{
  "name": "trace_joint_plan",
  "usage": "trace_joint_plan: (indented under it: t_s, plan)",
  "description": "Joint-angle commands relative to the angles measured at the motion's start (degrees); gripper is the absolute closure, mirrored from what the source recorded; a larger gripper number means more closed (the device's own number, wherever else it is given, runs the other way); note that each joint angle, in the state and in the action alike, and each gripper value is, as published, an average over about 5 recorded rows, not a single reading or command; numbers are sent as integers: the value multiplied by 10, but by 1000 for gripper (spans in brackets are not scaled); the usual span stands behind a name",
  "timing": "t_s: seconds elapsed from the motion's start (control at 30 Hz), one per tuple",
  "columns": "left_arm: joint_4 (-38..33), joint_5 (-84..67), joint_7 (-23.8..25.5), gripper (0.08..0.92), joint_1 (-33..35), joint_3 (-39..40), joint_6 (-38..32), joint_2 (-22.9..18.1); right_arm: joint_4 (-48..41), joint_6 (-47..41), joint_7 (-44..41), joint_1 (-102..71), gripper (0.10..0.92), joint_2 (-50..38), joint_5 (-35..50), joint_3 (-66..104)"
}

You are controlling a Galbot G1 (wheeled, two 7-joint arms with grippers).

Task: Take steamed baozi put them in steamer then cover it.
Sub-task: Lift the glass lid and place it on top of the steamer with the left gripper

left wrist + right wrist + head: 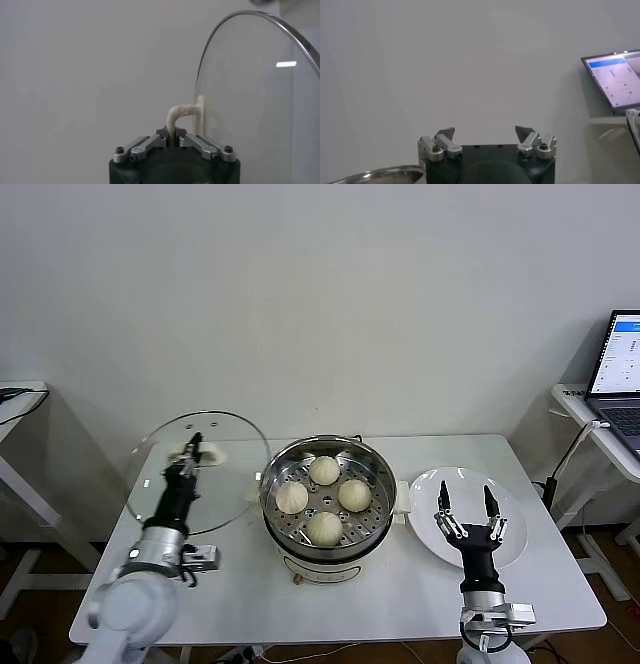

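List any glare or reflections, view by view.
Head view: the round clear glass lid is see-through, the shiny steel steamer pot gleams along its wall. Left wrist view: a bright rectangular highlight sits on the lid's glass. Right wrist view: a bright highlight sits on the steel pot's rim.

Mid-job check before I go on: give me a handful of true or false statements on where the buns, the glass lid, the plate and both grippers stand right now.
1. All four cream-white pleated buns sit on the perforated tray inside the round shiny steel steamer pot. True.
2. The round clear glass lid already covers the pot. False: it is held up on edge to the pot's left, off the pot.
3. The left gripper is shut on the lid's white handle. True.
4. The right gripper holds a bun. False: its jaws are open and empty, above the flat white plate.
5. One bun remains on the plate. False: the plate is bare.
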Motion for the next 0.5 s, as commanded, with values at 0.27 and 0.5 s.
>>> trace_joint_plan:
  t_s: [0.27, 0.5]
  plan:
    - [34, 109, 100, 806, -151, 302, 188, -53, -5, 2, 0, 1, 203, 11, -6, 16]
    - [86, 142, 100, 806, -162, 327, 196, -109, -14, 5, -1, 2, 203, 15, -11, 18]
